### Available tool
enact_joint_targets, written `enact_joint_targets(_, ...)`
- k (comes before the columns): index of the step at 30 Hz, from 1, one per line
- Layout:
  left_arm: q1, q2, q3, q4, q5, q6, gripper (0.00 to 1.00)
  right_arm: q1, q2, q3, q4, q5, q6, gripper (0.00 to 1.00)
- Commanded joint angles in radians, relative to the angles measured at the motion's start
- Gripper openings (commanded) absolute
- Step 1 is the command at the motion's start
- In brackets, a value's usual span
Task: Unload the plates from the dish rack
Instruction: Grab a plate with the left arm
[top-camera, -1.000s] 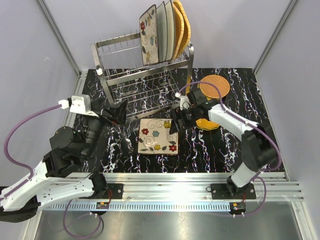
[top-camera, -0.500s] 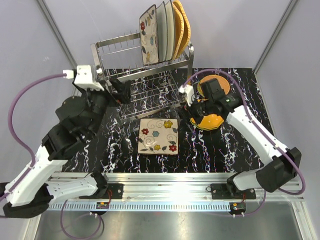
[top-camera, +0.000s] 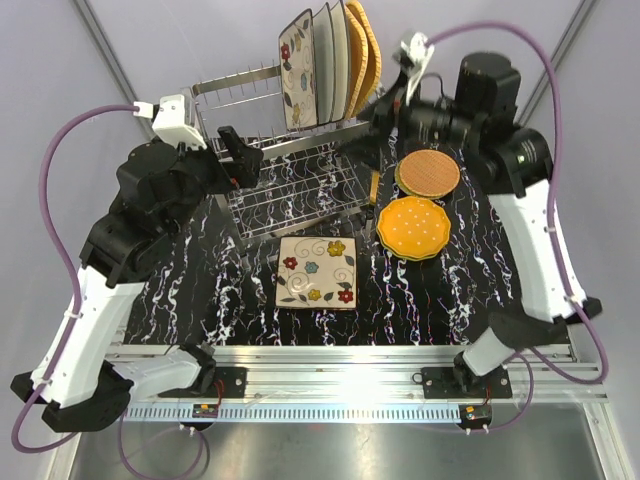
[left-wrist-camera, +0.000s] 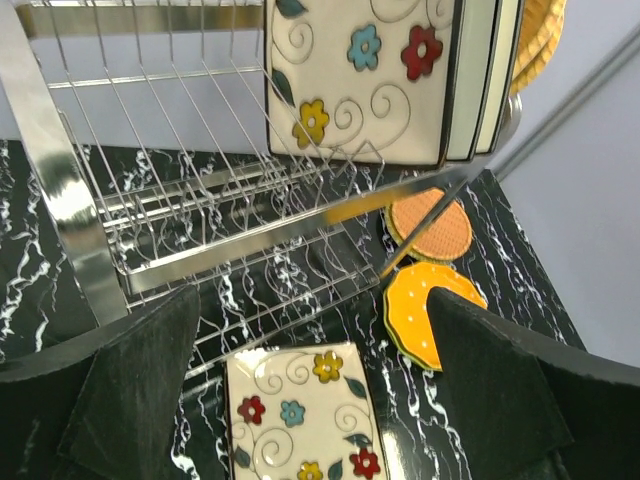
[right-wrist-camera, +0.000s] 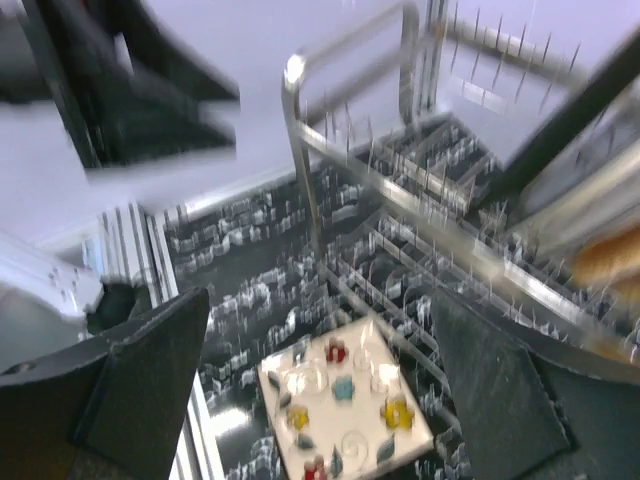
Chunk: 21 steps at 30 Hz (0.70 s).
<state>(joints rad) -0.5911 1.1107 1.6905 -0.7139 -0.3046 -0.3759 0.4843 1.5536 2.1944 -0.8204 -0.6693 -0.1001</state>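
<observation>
The steel dish rack (top-camera: 270, 160) stands at the back of the black mat. Upright on its top tier are a cream floral square plate (top-camera: 297, 72), white plates (top-camera: 330, 62) and woven tan-orange plates (top-camera: 364, 50). On the mat lie a floral plate (top-camera: 316, 271), an orange dotted plate (top-camera: 415, 227) and a round woven plate (top-camera: 429, 173). My left gripper (top-camera: 240, 157) is open and empty at the rack's left front. My right gripper (top-camera: 385, 115) is open and empty, raised at the rack's right end beside the woven plates. The left wrist view shows the rack (left-wrist-camera: 210, 190) and the standing floral plate (left-wrist-camera: 355, 80).
Grey walls close in the cell at the back and both sides. An aluminium rail (top-camera: 330, 365) runs along the near edge. Purple cables loop off both arms.
The right arm has risen from the orange plate on the mat up to the rack's right end. The left gripper has lifted a little and stays by the rack's left front.
</observation>
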Motion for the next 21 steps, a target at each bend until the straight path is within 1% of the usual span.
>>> enact_joint_targets(1, 0.013, -0.06, -0.034, 0.008, 0.082, -0.021, 0.99, 0.003, 0.179, 0.244, 0.024, -0.035, 0.232, 0.99)
enact_joint_targets(3, 0.016, -0.084, -0.076, 0.011, 0.081, -0.023, 0.99, 0.034, 0.245, 0.347, 0.018, 0.048, 0.269, 0.96)
enact_joint_targets(4, 0.016, -0.109, -0.092, 0.011, 0.076, -0.026, 0.99, 0.045, 0.305, 0.44, 0.01, 0.081, 0.281, 0.93)
enact_joint_targets(5, 0.017, -0.12, -0.103, 0.013, 0.075, -0.029, 0.99, 0.075, 0.33, 0.482, 0.009, 0.153, 0.28, 0.92)
enact_joint_targets(7, 0.017, -0.155, -0.135, 0.011, 0.068, -0.034, 0.99, 0.099, 0.376, 0.546, 0.026, 0.217, 0.272, 0.9)
enact_joint_targets(8, 0.019, -0.166, -0.146, 0.011, 0.065, -0.034, 0.99, 0.114, 0.378, 0.541, 0.049, 0.287, 0.273, 0.9)
enact_joint_targets(10, 0.017, -0.199, -0.173, 0.014, 0.049, -0.037, 0.99, 0.137, 0.358, 0.484, 0.126, 0.362, 0.267, 0.89)
enact_joint_targets(11, 0.019, -0.212, -0.184, 0.017, 0.044, -0.037, 0.99, 0.145, 0.352, 0.464, 0.153, 0.408, 0.26, 0.92)
enact_joint_targets(12, 0.019, -0.23, -0.195, 0.024, 0.038, -0.038, 0.99, 0.158, 0.346, 0.441, 0.171, 0.424, 0.244, 0.93)
enact_joint_targets(14, 0.019, -0.245, -0.224, 0.054, 0.033, -0.035, 0.99, 0.169, 0.35, 0.441, 0.19, 0.459, 0.221, 1.0)
enact_joint_targets(17, 0.019, -0.249, -0.233, 0.102, 0.047, -0.02, 0.99, 0.171, 0.35, 0.429, 0.198, 0.5, 0.204, 1.0)
enact_joint_targets(19, 0.02, -0.218, -0.212, 0.111, 0.062, -0.008, 0.99, 0.171, 0.349, 0.427, 0.198, 0.52, 0.189, 1.0)
enact_joint_targets(20, 0.019, -0.201, -0.178, 0.111, 0.068, -0.005, 0.99, 0.171, 0.344, 0.426, 0.199, 0.528, 0.177, 1.0)
enact_joint_targets(21, 0.019, -0.168, -0.163, 0.116, 0.076, -0.004, 0.99, 0.172, 0.326, 0.409, 0.202, 0.528, 0.127, 1.0)
